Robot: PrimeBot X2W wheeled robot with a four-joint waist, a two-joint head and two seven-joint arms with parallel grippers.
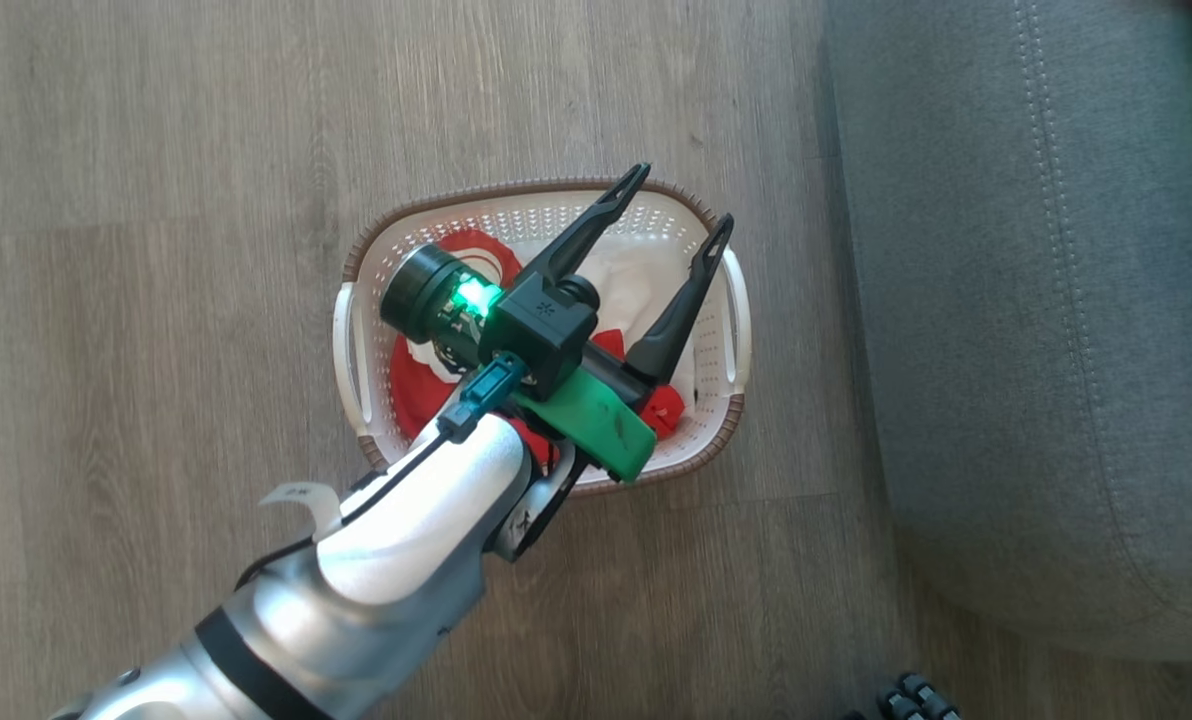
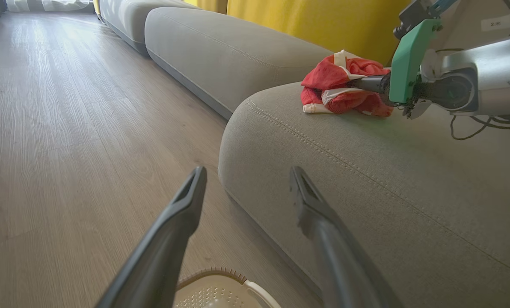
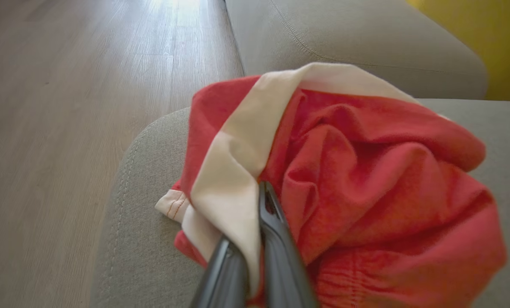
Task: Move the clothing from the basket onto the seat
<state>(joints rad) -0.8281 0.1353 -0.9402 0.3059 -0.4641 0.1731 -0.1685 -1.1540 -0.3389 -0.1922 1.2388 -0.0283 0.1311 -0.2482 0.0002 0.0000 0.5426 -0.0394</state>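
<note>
So the red garment (image 3: pixel 366 184) with the white panel is bunched up on the grey sofa seat cushion (image 3: pixel 143 222). My right gripper (image 3: pixel 263 201) is clamped down on it, fingers pinched together with the white fabric folded over one of them. In the right wrist view most of the bundle sits ahead of the fingers and off to their right, near the cushion's rounded corner.

More red and white clothing (image 1: pixel 411 385) is down in the basket (image 1: pixel 556 215), directly under my left gripper (image 1: pixel 681 198). That one's holding nothing, jaws spread wide, hovering above the basket with its tips over the rim on the sofa side.

From the left wrist cam the stitched cushion edge is just past the fingertips, and the basket rim peeks in below them. Farther ahead and up to the right, the right gripper pokes into the bundle.

The basket's on the wood floor (image 1: pixel 156 250) just beside the sofa, not touching as far as I can tell. There's another grey cushion (image 2: pixel 220 51) farther along, with something yellow (image 2: pixel 323 21) behind it.
</note>
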